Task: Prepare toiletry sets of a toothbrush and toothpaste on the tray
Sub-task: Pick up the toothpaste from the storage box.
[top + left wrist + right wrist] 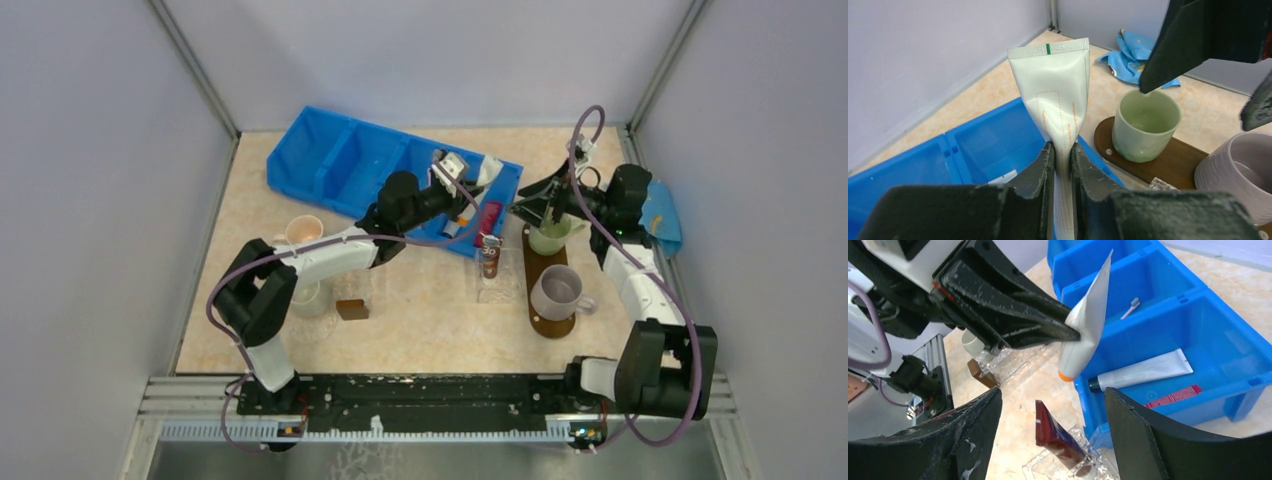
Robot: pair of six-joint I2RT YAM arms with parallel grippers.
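Fingertips of the left gripper pinch a white toothpaste tube at mid-body, crimp up, clear of the blue bin beneath. Just ahead, the right gripper hovers with jaws spread above a green cup on the tray. The tube looks light, soft and slick; gripping nearer its stiffer crimp seems safest.

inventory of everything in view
blue compartment bin: 1, blue, far centre
white toothpaste tube: 1, white, left gripper
black-capped white tube: 1, white, in bin
flat red tube: 1, red, in bin
thin toothbrush: 1, pale, in bin
oval tray: 1, dark brown, right
dark red tube: 1, maroon, beside tray
mugs: 4, green, mauve on tray; peach, pale at left
small block: 1, brown, left
cloth: 1, blue, far right
left gripper: shut on tube; right gripper: open
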